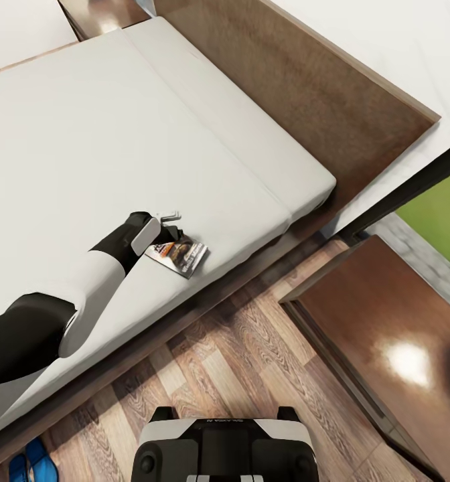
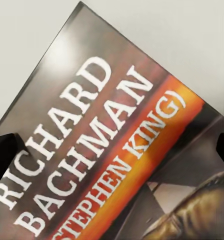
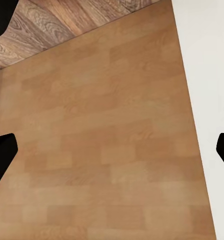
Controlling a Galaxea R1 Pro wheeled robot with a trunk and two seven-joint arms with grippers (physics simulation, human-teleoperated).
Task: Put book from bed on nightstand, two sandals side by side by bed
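The book [image 1: 179,254] is seen lying flat on the grey mattress of the bed [image 1: 64,134], close to its near edge, and the left gripper [image 1: 169,228] is poised right over the cover with its jaws spread wide, nothing held. In the right wrist view, the right gripper's [image 3: 112,145] fingers are likewise parted over wood. A thin, light, slick paperback is judged likely to flex; its overhanging-free edge should be pinched at the spine. The nightstand [image 1: 379,335] waits at right, the sandals [image 1: 27,462] on the near floor.
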